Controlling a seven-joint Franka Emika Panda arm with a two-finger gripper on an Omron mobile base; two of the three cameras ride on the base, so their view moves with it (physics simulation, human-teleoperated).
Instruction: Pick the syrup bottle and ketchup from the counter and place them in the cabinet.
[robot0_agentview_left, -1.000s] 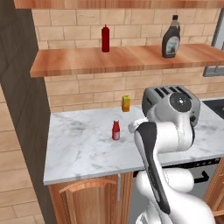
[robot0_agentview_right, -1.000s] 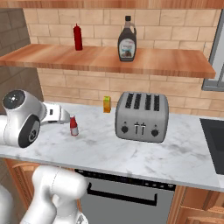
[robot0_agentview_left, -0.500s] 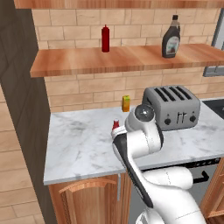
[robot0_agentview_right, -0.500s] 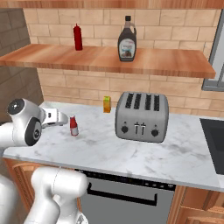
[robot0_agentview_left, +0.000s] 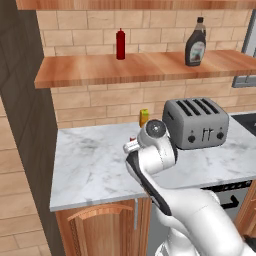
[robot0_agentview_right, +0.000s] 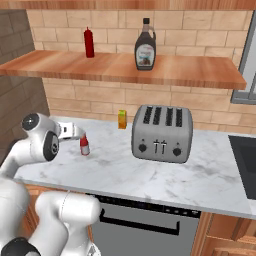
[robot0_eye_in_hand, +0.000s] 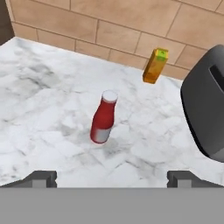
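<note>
The ketchup (robot0_eye_in_hand: 103, 118), a small red bottle with a white cap, stands upright on the marble counter (robot0_eye_in_hand: 43, 87). It is ahead of my gripper (robot0_eye_in_hand: 112, 178), whose fingertips are wide apart and open, with nothing between them. From the right base, the gripper (robot0_agentview_right: 76, 133) hovers just left of and above the ketchup (robot0_agentview_right: 84, 146). The syrup bottle (robot0_agentview_right: 145, 46), dark brown with a black cap, stands on the wooden cabinet shelf (robot0_agentview_right: 190, 70); from the left base the syrup bottle (robot0_agentview_left: 195, 42) is right of the shelf's middle. My arm hides most of the ketchup in the left base view.
A grey toaster (robot0_agentview_right: 162, 132) stands on the counter right of the ketchup, with a yellow carton (robot0_agentview_right: 122, 119) against the brick wall between them. A slim dark-red bottle (robot0_agentview_right: 89, 42) stands on the shelf's left part. A dark stovetop (robot0_agentview_right: 245, 160) lies at the far right.
My arm has folded and swung left, bringing the hand closer to the ketchup. The bottles, carton and toaster have not moved, and the gripper stays open.
</note>
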